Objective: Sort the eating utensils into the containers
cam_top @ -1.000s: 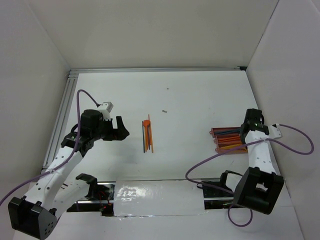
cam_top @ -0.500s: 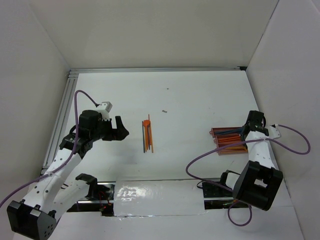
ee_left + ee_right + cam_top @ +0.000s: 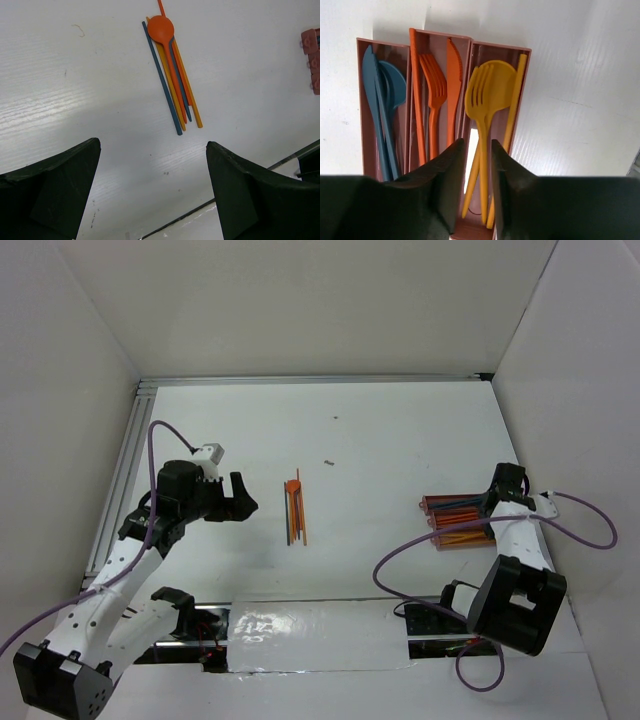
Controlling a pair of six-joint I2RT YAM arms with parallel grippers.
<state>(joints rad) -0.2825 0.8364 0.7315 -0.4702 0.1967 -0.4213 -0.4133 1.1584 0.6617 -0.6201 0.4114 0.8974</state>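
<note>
White table (image 3: 400,440) noted, walled on three sides; left arm (image 3: 120,560) seen rising from 7 o'clock, right arm (image 3: 520,570) from 5 o'clock.

Containers (image 3: 425,505) located at 3 o'clock of the table, lying flat; in the right wrist view (image 3: 497,47) three side-by-side troughs are counted.

Left gripper (image 3: 240,498) is held toward 9 o'clock of the table's middle, above the surface; in its own view (image 3: 152,195) the jaws are spread wide and nothing is gripped. Right gripper (image 3: 497,502) is poised over the containers; in its wrist view (image 3: 478,145) the fingers are parted by a narrow slit only, above the near end of the troughs; nothing is seen clamped between them.

Loose utensils (image 3: 295,510) are laid in a tight parallel bundle near the table's middle, at 3 o'clock of the left gripper, well apart from the containers; an orange spoon (image 3: 161,29) is recorded on top, a blue stick (image 3: 161,80) along the bundle's 9 o'clock edge in the left wrist view.

Sorted pieces by trough, right wrist view: blue pieces (image 3: 382,90) at left; orange fork (image 3: 434,85) and orange knife (image 3: 454,70) in the middle; yellow fork (image 3: 482,85) and yellow stick (image 3: 515,100) at right.
</note>
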